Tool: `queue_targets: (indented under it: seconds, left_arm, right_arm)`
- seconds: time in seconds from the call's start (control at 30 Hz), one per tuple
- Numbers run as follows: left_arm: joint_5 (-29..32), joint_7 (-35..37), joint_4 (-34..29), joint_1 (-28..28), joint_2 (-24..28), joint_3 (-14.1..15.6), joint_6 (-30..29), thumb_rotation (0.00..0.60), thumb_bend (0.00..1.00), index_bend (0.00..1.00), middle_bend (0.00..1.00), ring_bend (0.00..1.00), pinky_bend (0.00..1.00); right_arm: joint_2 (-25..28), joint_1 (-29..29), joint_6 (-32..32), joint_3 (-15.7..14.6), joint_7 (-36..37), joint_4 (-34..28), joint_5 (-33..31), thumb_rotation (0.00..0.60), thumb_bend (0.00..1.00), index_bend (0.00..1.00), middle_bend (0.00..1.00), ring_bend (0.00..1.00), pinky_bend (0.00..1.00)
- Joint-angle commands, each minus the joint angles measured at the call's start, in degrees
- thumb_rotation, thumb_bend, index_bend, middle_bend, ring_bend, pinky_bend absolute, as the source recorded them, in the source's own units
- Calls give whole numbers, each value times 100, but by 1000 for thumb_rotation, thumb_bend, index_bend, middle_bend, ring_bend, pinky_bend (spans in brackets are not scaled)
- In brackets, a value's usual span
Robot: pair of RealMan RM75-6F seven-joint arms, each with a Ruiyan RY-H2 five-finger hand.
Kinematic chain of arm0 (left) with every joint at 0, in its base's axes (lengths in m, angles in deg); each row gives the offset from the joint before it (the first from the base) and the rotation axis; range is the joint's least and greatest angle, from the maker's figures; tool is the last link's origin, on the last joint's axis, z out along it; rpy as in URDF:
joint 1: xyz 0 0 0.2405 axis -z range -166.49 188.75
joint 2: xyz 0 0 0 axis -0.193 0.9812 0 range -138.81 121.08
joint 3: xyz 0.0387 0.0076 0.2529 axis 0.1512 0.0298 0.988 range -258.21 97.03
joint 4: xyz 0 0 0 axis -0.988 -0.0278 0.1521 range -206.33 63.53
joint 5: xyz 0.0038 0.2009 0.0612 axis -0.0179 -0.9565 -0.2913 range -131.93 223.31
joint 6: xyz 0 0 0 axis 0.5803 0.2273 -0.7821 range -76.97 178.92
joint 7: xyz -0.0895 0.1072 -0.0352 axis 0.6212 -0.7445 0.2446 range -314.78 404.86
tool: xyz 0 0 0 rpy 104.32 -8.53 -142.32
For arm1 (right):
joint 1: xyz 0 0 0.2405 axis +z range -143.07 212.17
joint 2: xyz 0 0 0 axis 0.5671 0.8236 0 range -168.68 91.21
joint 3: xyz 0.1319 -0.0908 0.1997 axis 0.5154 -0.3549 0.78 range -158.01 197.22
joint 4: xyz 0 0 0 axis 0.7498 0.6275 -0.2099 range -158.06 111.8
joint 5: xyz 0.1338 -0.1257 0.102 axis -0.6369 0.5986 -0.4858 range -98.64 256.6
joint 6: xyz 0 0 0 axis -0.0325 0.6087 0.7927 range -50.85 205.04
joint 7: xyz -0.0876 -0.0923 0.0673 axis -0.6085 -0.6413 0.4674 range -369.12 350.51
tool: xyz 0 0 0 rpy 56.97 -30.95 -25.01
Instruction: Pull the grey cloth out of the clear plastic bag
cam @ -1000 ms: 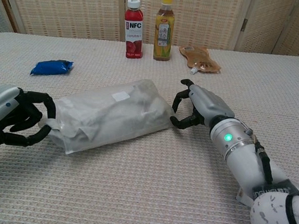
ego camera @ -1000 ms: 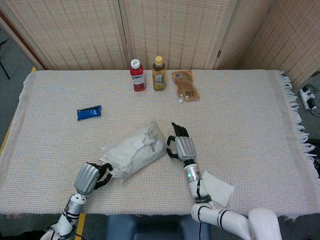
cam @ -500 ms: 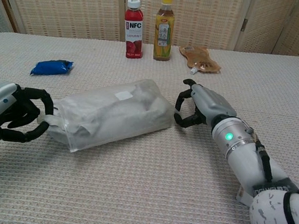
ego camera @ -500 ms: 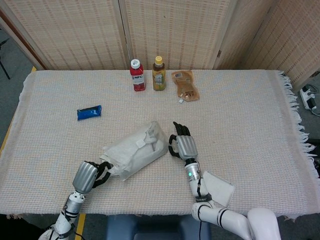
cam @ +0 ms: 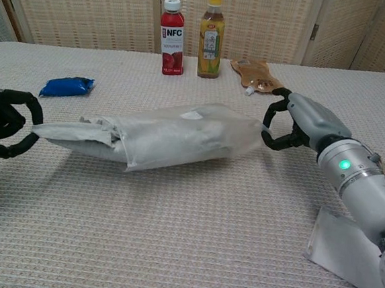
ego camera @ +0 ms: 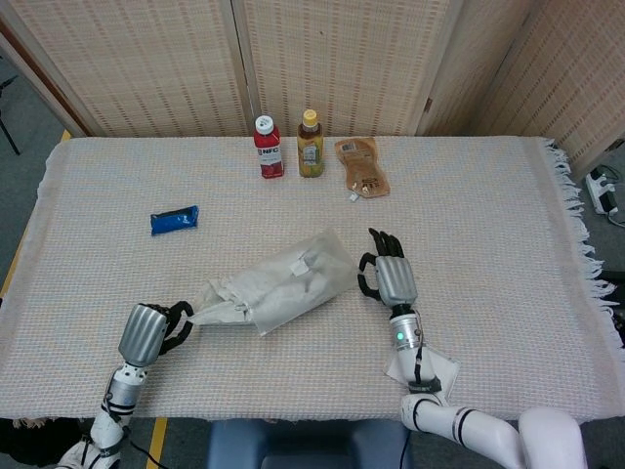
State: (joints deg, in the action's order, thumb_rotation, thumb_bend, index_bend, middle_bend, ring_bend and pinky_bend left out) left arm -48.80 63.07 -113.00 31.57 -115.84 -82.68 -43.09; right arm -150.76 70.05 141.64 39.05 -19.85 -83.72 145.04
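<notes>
Now my left hand [cam: 2, 122] pinches the grey cloth [cam: 79, 134] at the bag's open end, and my right hand [cam: 301, 123] grips the clear plastic bag [cam: 186, 138], stretched between them on the table [ego camera: 469, 195]

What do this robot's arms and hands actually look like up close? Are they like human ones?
Roughly. Each hand, left hand and right hand, has a silver-grey metal back and black jointed fingers. The forearms are white and rounded, with a silver wrist cuff. The right wrist shows a small glowing green light and a thin black cable running along the arm.
</notes>
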Motion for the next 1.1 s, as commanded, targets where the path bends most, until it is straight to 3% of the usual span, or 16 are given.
queue_targets:
  seconds: [0.03, 0.33, 0.57, 0.63, 0.7, 0.73, 0.8, 0.87, 0.93, 1.0, 1.07, 1.1]
  left_arm:
    - [113, 86, 133, -14, 114, -97, 1, 600, 571, 713, 1000, 1000, 1000]
    - [366, 347, 575, -102, 354, -239, 55, 600, 571, 714, 1000, 1000, 1000]
    - [394, 474, 843, -162, 339, -174, 122, 600, 566, 696, 1000, 1000, 1000]
    - [368, 510, 719, -170, 408, -70, 311, 600, 494, 559, 1000, 1000, 1000]
    - [308, 493, 406, -158, 584, 39, 470, 600, 312, 220, 997, 1000, 1000]
    - [275, 481, 192, -143, 701, 78, 514, 600, 246, 95, 971, 994, 1000]
    - [193, 303, -437, -111, 1052, 147, 559, 573, 188, 6, 851, 945, 1000]
    - [129, 134, -979, -107, 1364, 212, 596, 524, 159, 0, 703, 822, 976]
    - [94, -125, -1569, -106, 1741, 301, 728, 505, 142, 0, 556, 634, 797]
    - [140, -582, -2402, -97, 2302, 447, 1088, 502, 135, 0, 378, 407, 474]
    - [246, -1207, -3370, -68, 2994, 614, 1534, 502, 135, 0, 236, 249, 295]
    - [314, -1452, -3768, -73, 3270, 658, 1657, 503, 134, 0, 182, 202, 252]
  right_arm:
    - [424, -276, 226, -35, 30, -333, 20, 600, 499, 628, 53, 0, 0]
    - [1427, -876, 604, -100, 203, -949, -3, 600, 500, 629, 58, 0, 0]
    - [1811, -1124, 500, -117, 523, -912, -172, 600, 501, 622, 58, 0, 0]
    - [1877, -1169, 415, -170, 752, -900, -130, 600, 466, 574, 54, 0, 0]
    - [1970, -1212, 328, -247, 910, -914, -68, 600, 374, 435, 29, 0, 0]
    - [2038, -1234, 289, -295, 903, -939, -50, 600, 313, 292, 10, 0, 0]
    - [2273, -1327, 289, -396, 800, -1144, -12, 600, 231, 79, 0, 0, 0]
    - [2475, -1436, 430, -463, 787, -1382, 99, 600, 171, 2, 0, 0, 0]
    - [2695, -1574, 644, -567, 753, -1636, 281, 600, 136, 0, 0, 0, 0]
    - [2983, -1752, 940, -754, 516, -1942, 543, 600, 118, 0, 0, 0, 0]
    - [3302, -1953, 1304, -958, 97, -2308, 816, 600, 103, 0, 0, 0, 0]
    - [3439, -2051, 1480, -1039, -80, -2490, 931, 600, 98, 0, 0, 0, 0]
